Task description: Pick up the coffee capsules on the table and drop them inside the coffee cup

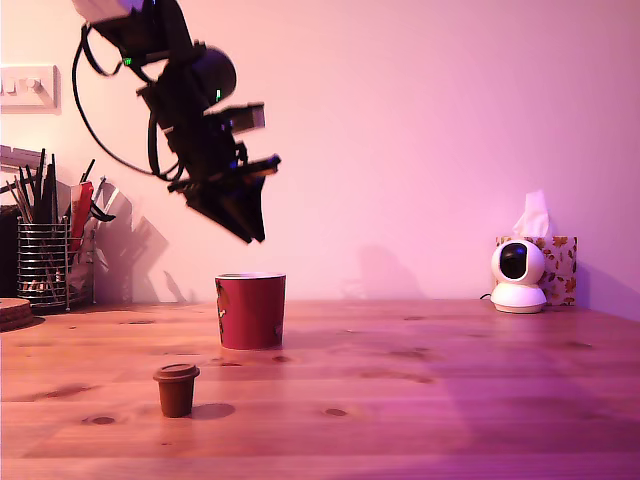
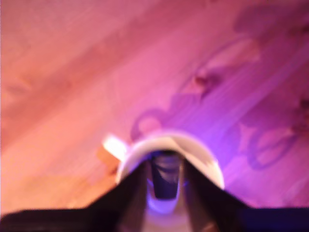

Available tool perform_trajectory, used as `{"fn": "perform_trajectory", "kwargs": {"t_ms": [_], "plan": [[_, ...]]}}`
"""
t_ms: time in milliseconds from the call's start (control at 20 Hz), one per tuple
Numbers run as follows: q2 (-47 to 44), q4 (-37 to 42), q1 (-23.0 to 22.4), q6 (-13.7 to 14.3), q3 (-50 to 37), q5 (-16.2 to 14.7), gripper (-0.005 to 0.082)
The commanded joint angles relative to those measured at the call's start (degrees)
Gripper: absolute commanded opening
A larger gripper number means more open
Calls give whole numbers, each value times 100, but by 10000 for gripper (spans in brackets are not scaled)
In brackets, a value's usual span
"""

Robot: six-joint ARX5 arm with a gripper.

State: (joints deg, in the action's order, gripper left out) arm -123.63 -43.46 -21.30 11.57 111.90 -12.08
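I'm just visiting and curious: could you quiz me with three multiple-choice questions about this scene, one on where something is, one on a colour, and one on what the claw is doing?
1. Where is the brown capsule?
A. inside the cup
B. standing on the table, nearer the exterior camera than the cup
C. beside the tissue box

2. What colour is the coffee cup outside?
A. red
B. green
C. white

3. What is the gripper doing?
A. resting on the table
B. closing empty above the cup
C. gripping a pen

Answers: 1 B, it stands alone in front of the cup. 2 A, red wall, pale rim. 3 B, the wrist view shows the empty fingers over the cup's rim.
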Motion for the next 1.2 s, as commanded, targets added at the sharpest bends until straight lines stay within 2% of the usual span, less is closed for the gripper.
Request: {"fn": "perform_trajectory", "kwargs": {"t_ms": [0,400,500,550,900,1150], "plan": [[101,-11,-24,48,-39,-98,-19],[444,22,-20,55,-46,-503,-19],[496,46,-20,90,-46,-634,-19],[555,90,-20,192,-46,-680,-19],[1106,697,-24,181,-85,-885,-20],[1469,765,-20,201,-289,-1029,-20]]}}
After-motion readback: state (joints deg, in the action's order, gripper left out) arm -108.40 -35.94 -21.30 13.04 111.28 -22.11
